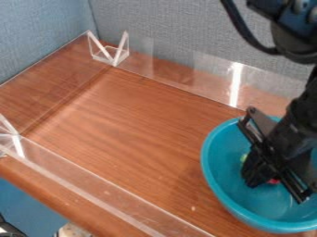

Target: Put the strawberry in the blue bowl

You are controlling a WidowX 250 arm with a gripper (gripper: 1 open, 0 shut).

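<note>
The blue bowl (pixel 224 174) stands at the table's right front corner. My black gripper (pixel 270 181) points steeply down inside it, low over the bowl's floor, and its fingers are drawn together. The strawberry is mostly hidden behind the fingers. I cannot tell whether it is pinched between them or lying under them.
Low clear plastic walls (pixel 186 67) run round the wooden table (pixel 111 111), with a folded clear bracket (pixel 109 46) at the back left corner. Grey-blue panels close off the back. The arm's black cable (pixel 254 32) hangs above the bowl.
</note>
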